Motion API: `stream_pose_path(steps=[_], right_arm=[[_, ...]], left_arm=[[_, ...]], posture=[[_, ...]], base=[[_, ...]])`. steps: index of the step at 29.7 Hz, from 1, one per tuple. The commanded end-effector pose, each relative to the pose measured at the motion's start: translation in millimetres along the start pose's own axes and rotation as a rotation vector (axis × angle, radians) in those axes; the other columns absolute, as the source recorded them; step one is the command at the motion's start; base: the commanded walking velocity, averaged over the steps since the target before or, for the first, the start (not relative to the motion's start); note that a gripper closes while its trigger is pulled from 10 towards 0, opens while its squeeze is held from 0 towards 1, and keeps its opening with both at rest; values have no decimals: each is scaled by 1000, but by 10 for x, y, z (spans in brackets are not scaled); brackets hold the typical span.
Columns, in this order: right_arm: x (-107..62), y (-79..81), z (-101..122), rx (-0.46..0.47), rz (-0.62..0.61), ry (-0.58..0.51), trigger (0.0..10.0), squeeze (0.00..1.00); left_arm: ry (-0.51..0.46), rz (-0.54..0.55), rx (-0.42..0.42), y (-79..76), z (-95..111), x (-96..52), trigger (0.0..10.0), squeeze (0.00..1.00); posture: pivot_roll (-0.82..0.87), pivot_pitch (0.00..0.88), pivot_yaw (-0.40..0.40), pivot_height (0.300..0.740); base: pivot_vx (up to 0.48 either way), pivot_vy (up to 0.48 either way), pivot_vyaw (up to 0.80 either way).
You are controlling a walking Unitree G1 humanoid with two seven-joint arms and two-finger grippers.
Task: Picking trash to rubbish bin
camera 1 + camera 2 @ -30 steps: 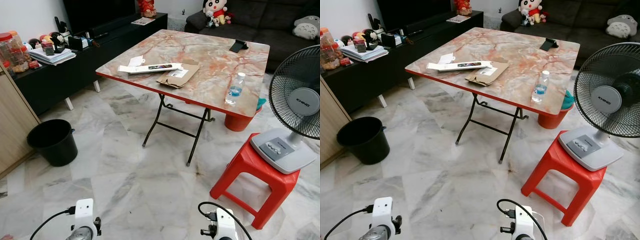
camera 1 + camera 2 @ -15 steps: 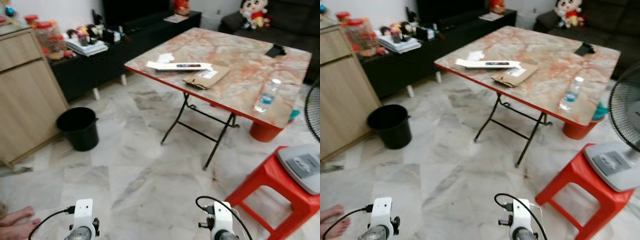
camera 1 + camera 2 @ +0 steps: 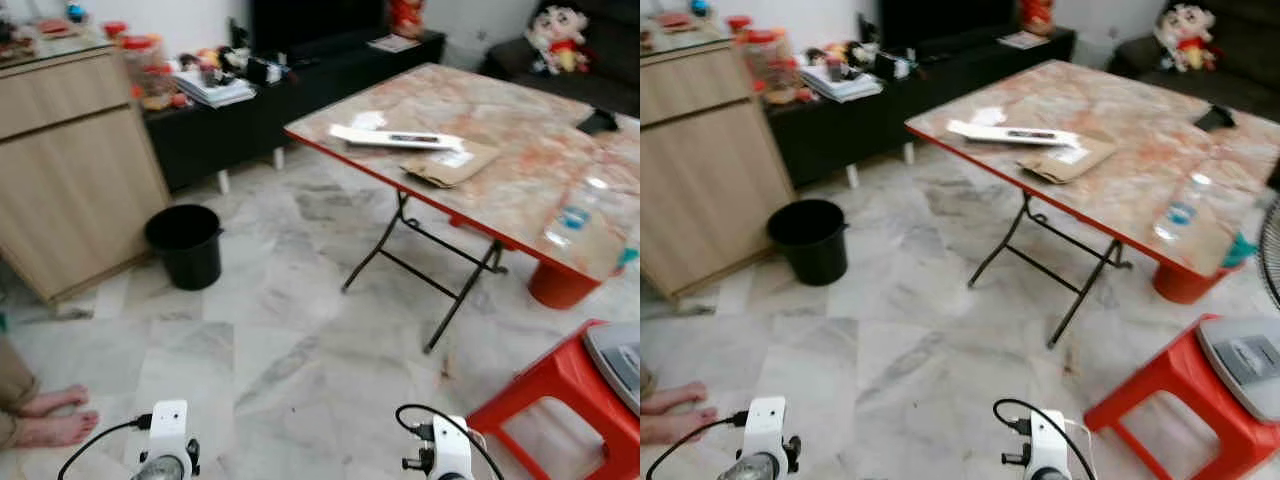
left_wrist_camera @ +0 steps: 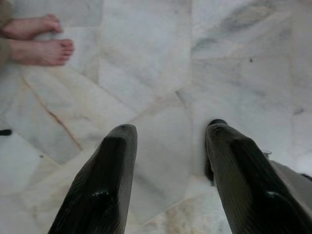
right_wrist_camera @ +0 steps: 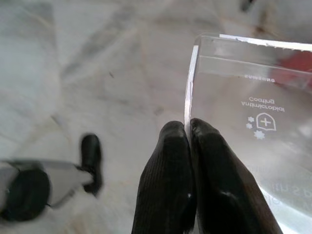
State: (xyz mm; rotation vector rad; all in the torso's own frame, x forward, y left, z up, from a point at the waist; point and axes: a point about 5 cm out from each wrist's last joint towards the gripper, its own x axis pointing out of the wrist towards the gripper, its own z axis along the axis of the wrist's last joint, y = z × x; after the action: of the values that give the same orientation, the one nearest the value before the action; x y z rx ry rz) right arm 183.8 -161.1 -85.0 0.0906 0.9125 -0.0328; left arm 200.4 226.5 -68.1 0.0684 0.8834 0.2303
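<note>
A thin pinch on slippery trash, with the bin well off to my left

My right hand (image 5: 189, 146) has its fingers pressed together on the very edge of a clear plastic wrapper (image 5: 248, 117) with printed lettering; the grip is so narrow that I judge a jolt while walking could let the film slide out onto the marble floor (image 3: 300, 340); my left hand (image 4: 168, 161) hangs spread and empty, low over the floor; the black rubbish bin (image 3: 186, 243) stands beside the wooden cabinet (image 3: 75, 170), well apart from me; a person's bare feet (image 4: 39, 41) lie near my left side, so a careless swing could brush them; the worktop (image 3: 500, 160) holds more litter near its left edge.
</note>
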Motion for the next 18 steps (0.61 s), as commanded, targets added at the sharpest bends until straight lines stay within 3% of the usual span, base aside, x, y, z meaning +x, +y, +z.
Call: stream_pose_path(steps=[1, 5, 11, 18], right_arm=[[-14, -69, -44, 8, -21, 17, 10000, 0], [-7, -38, -8, -36, -11, -4, 10000, 0], [-6, -28, -15, -46, -11, 3, 10000, 0], [-19, -45, -78, -82, -16, 30, 10000, 0]], left_arm=[[10, -6, -4, -44, -4, 1, 10000, 0], [6, -4, 14, -46, 10, 3, 10000, 0], [5, 3, 17, -35, 8, 3, 10000, 0], [9, 8, 17, -25, -7, 0, 10000, 0]], posture=[[-34, 10, -13, 740], [-29, 13, -15, 740], [-26, 16, -14, 740], [-24, 4, -16, 740]], base=[[0, 0, 0], [202, 0, 0], [293, 0, 767], [306, 0, 0]])
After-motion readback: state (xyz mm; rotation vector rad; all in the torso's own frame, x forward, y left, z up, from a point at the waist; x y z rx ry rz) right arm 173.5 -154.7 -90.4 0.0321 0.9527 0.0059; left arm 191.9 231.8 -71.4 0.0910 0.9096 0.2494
